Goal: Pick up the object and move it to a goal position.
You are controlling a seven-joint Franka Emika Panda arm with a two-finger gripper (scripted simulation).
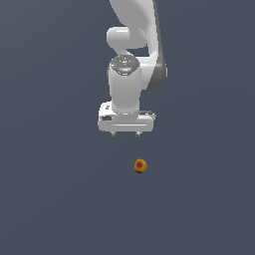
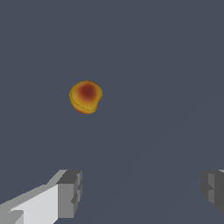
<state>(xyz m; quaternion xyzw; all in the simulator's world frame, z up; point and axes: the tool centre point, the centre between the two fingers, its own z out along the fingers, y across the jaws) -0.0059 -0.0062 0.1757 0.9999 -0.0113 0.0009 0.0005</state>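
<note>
The object is a tiny round ball, orange-red with yellowish patches, lying on the dark grey floor. In the exterior view it lies below my white gripper and a little to the exterior view's right of it. The gripper hangs above the ball, apart from it, with only short fingertips showing under the hand. In the wrist view the ball lies ahead of my gripper. The two grey fingers stand wide apart with nothing between them. The gripper is open and empty.
The floor is a plain dark grey surface. The white arm rises behind the gripper.
</note>
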